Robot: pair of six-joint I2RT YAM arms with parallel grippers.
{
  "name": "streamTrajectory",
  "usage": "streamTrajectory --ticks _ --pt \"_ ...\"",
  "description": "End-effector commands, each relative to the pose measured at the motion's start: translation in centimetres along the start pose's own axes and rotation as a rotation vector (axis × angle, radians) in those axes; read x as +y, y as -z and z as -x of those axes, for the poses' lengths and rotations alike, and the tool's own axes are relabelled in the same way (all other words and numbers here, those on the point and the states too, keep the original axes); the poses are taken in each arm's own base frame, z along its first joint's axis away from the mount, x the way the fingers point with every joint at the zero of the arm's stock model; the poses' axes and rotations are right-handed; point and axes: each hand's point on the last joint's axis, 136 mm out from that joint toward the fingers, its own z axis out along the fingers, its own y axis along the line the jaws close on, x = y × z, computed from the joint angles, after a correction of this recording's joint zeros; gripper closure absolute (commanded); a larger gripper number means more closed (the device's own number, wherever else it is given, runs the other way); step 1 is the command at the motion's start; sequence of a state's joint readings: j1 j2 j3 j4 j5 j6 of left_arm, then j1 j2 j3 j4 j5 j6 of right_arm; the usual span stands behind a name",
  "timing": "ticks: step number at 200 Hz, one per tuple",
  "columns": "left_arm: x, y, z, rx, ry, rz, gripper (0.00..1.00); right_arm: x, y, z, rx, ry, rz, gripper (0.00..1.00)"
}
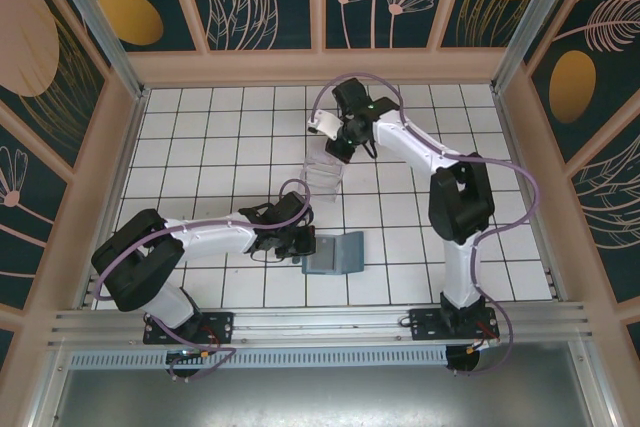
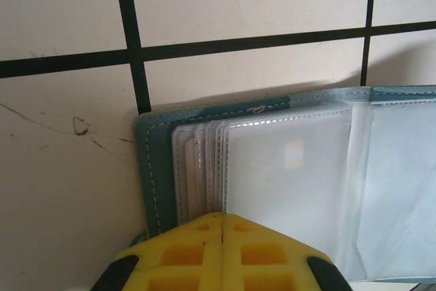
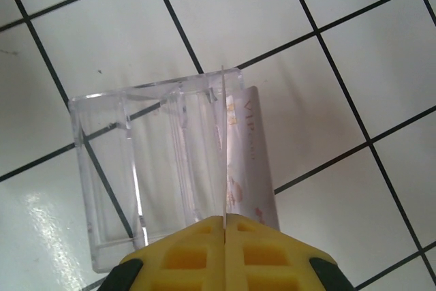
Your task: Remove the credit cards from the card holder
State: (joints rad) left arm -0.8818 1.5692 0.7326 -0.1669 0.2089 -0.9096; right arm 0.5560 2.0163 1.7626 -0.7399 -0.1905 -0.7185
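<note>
Top view: card holder [image 1: 335, 253] lies open on the worktop [image 1: 200, 147], toward the 6 o'clock edge. A clear tray [image 1: 322, 175] stands near it at 12 o'clock, close to the worktop's middle.

Left hand [image 2: 222, 221]: closed, the yellow fingers meeting with no gap. It sits at the 9 o'clock edge of the holder's clear sleeves [image 2: 286, 168]. It looks to be pinning the holder down. Whether a sleeve is pinched between the pads, cannot tell. The sleeves in its view look pale and blank; no card readable inside them.

Right hand [image 3: 223, 221]: closed on a credit card [image 3: 223, 141], seen edge-on as a thin pale line running toward 12 o'clock from the fingertips. The card hangs over the tray, about level with its 3 o'clock wall. A pinkish card [image 3: 248, 155] with print on it stands just beside, at 3 o'clock of the held edge, leaning on that wall. Whether inside or outside the wall, cannot tell.

Step in hand, as I judge it: dropping off an extracted card at the tray while the left hand steadies the holder.

Next move calls for lining the card edge up inside the tray wall, lowering it, and parting the fingers only once the card is supported. Then check the sleeves for any card left.
</note>
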Motion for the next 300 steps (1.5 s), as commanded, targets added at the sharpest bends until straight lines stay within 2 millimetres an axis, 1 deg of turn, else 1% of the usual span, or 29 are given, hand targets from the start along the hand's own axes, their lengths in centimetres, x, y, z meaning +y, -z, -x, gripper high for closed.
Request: streamTrajectory --ticks 1,37,110,142,183,249,258,272,300 --pt "3.0 -0.5 -1.7 0.062 0.017 0.121 0.95 -0.7 0.0 -0.4 0.053 0.044 -0.006 1.00" --pt "3.1 -0.5 -1.6 0.058 0.024 0.121 0.95 -0.3 -0.8 -0.8 0.096 0.063 0.047 1.00" --pt "3.0 -0.3 -1.5 0.048 0.035 0.119 0.95 -0.4 -1.8 -1.6 0.139 0.060 0.056 1.00" --pt "3.0 -0.3 -1.5 0.045 0.040 0.117 0.96 -0.4 -1.8 -1.6 0.145 0.059 0.051 0.95" --pt "2.8 -0.1 -1.4 0.036 0.041 0.106 0.96 -1.3 -1.6 -1.6 0.151 0.057 0.002 0.89" --pt "2.5 0.2 -1.4 0.024 0.049 0.079 0.96 -2.0 -1.5 -1.5 0.156 0.051 -0.036 0.86" --pt "2.4 0.3 -1.3 0.019 0.049 0.074 0.96 -2.1 -1.5 -1.4 0.153 0.051 -0.041 0.83" --pt "2.5 0.3 -1.4 0.019 0.048 0.076 0.96 -2.1 -1.6 -1.4 0.151 0.048 -0.048 0.76" --pt "2.5 0.3 -1.4 0.017 0.048 0.076 0.96 -2.4 -1.7 -1.4 0.151 0.037 -0.067 0.72"
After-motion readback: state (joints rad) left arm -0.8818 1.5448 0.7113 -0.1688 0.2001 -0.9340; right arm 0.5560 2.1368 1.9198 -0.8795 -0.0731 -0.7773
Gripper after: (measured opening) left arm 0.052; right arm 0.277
